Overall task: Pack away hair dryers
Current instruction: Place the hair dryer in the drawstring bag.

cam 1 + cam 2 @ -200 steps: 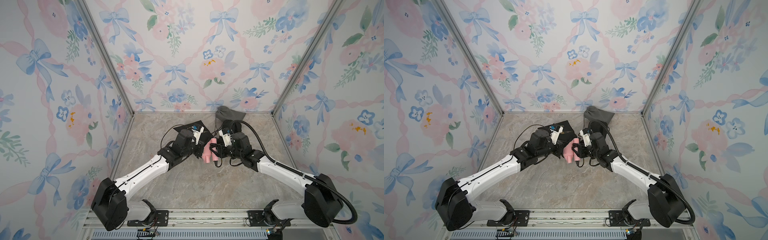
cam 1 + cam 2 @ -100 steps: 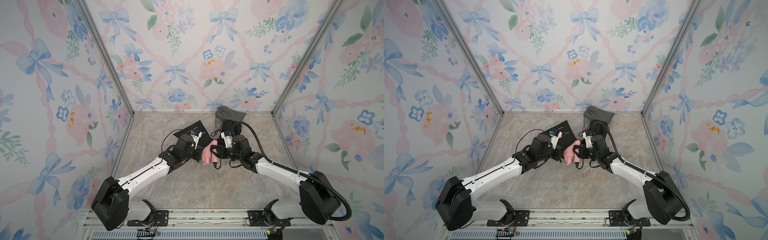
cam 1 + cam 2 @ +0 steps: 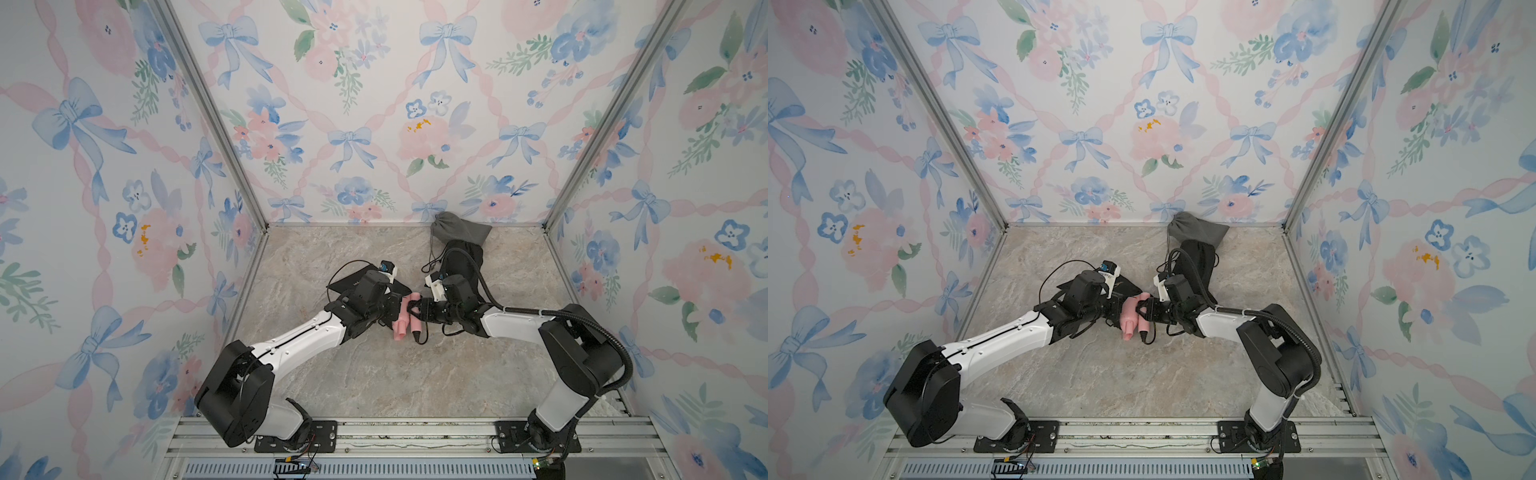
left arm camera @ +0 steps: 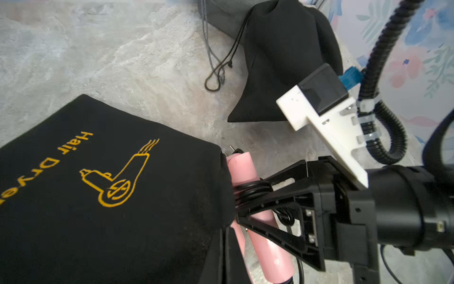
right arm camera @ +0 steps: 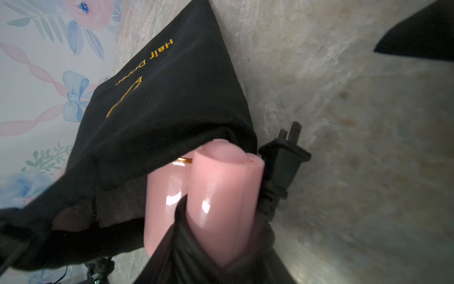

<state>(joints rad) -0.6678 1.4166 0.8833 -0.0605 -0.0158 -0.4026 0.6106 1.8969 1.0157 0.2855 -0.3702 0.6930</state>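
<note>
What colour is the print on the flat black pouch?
Golden yellow print on the pouch, clearest in the left wrist view.

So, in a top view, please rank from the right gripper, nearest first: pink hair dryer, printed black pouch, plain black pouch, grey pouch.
1. pink hair dryer, held in the right gripper.
2. printed black pouch, its mouth at the dryer.
3. plain black pouch, farther back.
4. grey pouch, at the very back.
</note>
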